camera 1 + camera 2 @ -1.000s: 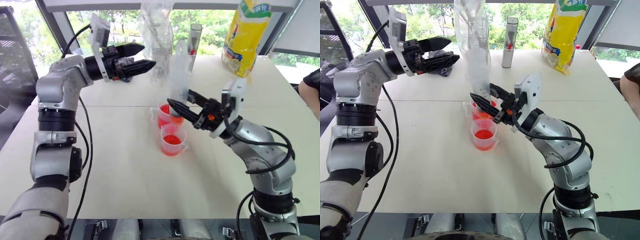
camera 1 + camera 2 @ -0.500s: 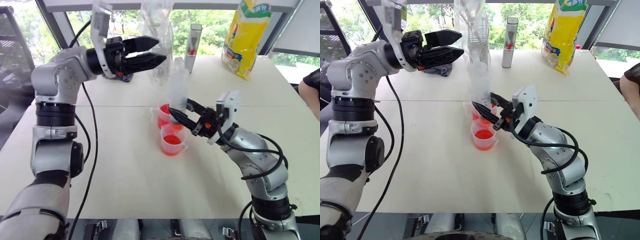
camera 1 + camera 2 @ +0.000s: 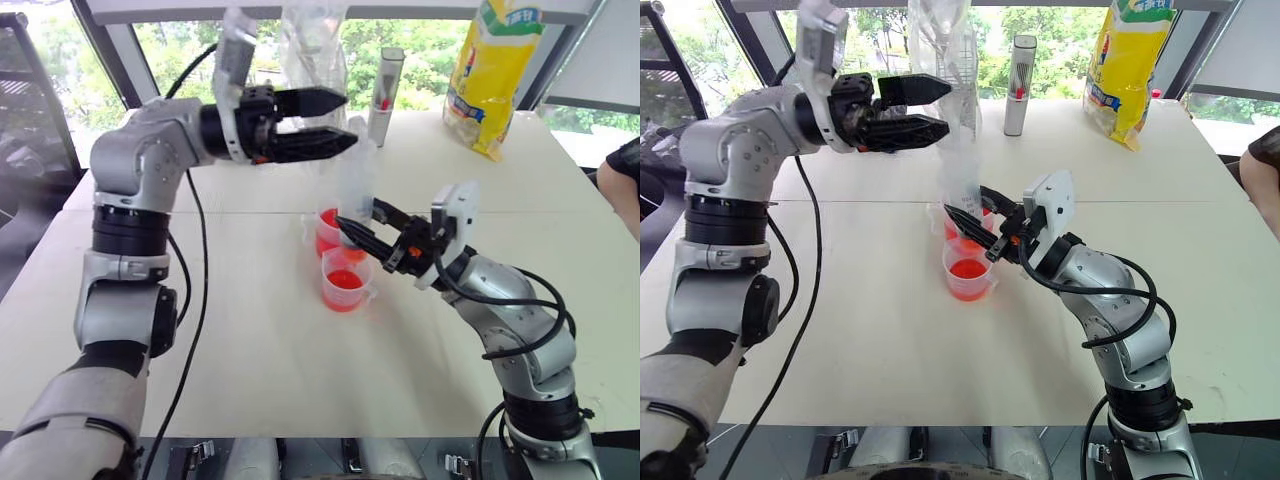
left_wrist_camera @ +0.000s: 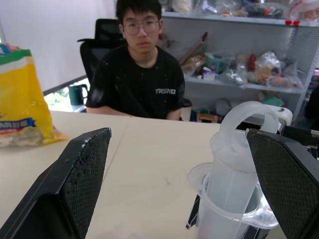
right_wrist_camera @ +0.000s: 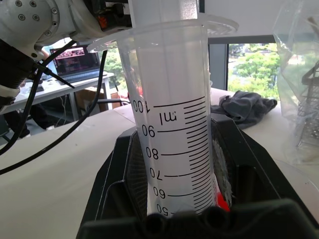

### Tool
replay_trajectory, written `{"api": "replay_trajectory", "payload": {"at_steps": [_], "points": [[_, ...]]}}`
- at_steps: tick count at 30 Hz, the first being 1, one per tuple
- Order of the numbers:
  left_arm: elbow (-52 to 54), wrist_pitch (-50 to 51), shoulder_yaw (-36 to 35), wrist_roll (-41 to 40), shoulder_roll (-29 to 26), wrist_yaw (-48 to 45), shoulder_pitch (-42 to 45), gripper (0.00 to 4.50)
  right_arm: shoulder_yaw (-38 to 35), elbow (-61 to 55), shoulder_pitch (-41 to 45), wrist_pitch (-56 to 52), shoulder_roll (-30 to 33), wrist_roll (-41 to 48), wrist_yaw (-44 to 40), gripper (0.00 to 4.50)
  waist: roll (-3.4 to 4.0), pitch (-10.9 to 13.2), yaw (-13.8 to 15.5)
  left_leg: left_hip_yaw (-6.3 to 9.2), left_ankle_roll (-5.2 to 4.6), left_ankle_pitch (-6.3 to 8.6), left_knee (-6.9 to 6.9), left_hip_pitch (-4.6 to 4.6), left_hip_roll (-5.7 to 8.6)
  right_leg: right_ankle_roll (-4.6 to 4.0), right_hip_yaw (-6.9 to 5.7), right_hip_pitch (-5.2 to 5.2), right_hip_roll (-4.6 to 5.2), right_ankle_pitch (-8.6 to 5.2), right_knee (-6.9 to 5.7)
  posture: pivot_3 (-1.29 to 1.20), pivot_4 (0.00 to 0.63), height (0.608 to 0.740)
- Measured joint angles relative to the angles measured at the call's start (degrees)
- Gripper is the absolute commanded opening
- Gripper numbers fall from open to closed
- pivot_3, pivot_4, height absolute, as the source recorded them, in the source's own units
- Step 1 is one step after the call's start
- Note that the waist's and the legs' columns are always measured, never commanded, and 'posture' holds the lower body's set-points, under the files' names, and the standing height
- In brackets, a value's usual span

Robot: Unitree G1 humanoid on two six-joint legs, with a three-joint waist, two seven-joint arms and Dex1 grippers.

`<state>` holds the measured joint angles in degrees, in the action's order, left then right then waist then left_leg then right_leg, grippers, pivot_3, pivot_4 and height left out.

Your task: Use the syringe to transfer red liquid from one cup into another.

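Now: syringe (image 5: 172, 129) is gripped upright by right gripper (image 3: 358, 232) over far cup (image 3: 326, 232) | its tip is hidden behind fingers | left gripper (image 3: 345, 120) is spread wide beside the plunger top.

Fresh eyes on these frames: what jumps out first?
The big clear syringe standing upright mid-table, its barrel clamped by the right gripper with the tip above the farther of the two red cups. Next, the left gripper, jaws wide open, level with the plunger top. At the table's far edge, a yellow bag.
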<state>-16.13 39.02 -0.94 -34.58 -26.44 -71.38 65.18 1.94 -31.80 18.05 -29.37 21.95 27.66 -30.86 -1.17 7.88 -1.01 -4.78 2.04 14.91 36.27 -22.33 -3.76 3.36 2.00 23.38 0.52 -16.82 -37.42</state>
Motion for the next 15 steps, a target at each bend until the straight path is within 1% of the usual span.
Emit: {"api": "replay_trajectory", "payload": {"at_steps": [2, 5, 7, 12, 13, 15], "points": [[-0.3, -0.7, 0.1, 0.3, 0.8, 0.3, 0.2, 4.47, 0.0, 0.2, 0.0, 0.0, 0.0, 0.0, 0.0, 1.41, 0.00, 0.0, 0.0, 0.01, 0.00, 0.00, 0.00, 0.00, 0.00, 0.00, 0.00, 0.00, 0.00, 0.00, 0.00, 0.00, 0.150, 0.740], [-0.5, -1.1, 0.2, 0.4, 1.6, 0.4, 0.5, 3.68, 0.0, 0.3, 0.0, 0.0, 0.0, -0.1, 0.0, 1.41, 0.00, 0.0, 0.0, 0.00, 0.00, 0.00, 0.01, -0.01, 0.00, 0.00, 0.01, 0.00, 0.00, 0.00, 0.00, 0.00, 0.150, 0.740], [-0.5, -1.2, 0.3, 0.4, 2.2, 0.4, 0.5, 2.78, 0.1, 0.3, 0.0, 0.0, 0.0, -0.1, 0.0, 1.41, 0.00, 0.0, 0.1, 0.00, 0.00, 0.00, 0.01, -0.01, 0.01, 0.00, 0.00, -0.01, 0.00, 0.00, 0.00, 0.00, 0.150, 0.740], [0.1, -1.1, 1.3, 0.2, 3.0, -0.6, 0.5, 0.29, -0.4, 1.0, 0.0, 0.0, 0.0, -0.5, 0.7, 1.41, 0.00, 0.0, 0.1, 0.00, 0.00, 0.00, 0.00, -0.01, 0.01, 0.00, 0.00, 0.00, 0.00, 0.00, 0.01, 0.00, 0.150, 0.740], [0.3, -1.0, 1.5, 0.2, 3.0, -0.6, 0.5, 0.06, -0.4, 1.0, 0.0, 0.0, 0.0, -0.4, 0.7, 1.41, 0.00, 0.0, 0.0, 0.00, 0.00, 0.00, 0.00, -0.01, 0.00, 0.00, 0.00, 0.00, 0.00, 0.00, 0.00, 0.00, 0.150, 0.740], [0.5, -0.9, 1.6, 0.2, 2.9, -0.7, 0.5, 0.06, -0.3, 1.0, 0.0, 0.0, 0.0, -0.4, 0.7, 1.41, 0.00, 0.0, 0.0, 0.01, 0.00, 0.00, 0.00, 0.00, 0.00, 0.00, 0.00, 0.00, 0.00, 0.00, 0.00, 0.00, 0.150, 0.740]]}}
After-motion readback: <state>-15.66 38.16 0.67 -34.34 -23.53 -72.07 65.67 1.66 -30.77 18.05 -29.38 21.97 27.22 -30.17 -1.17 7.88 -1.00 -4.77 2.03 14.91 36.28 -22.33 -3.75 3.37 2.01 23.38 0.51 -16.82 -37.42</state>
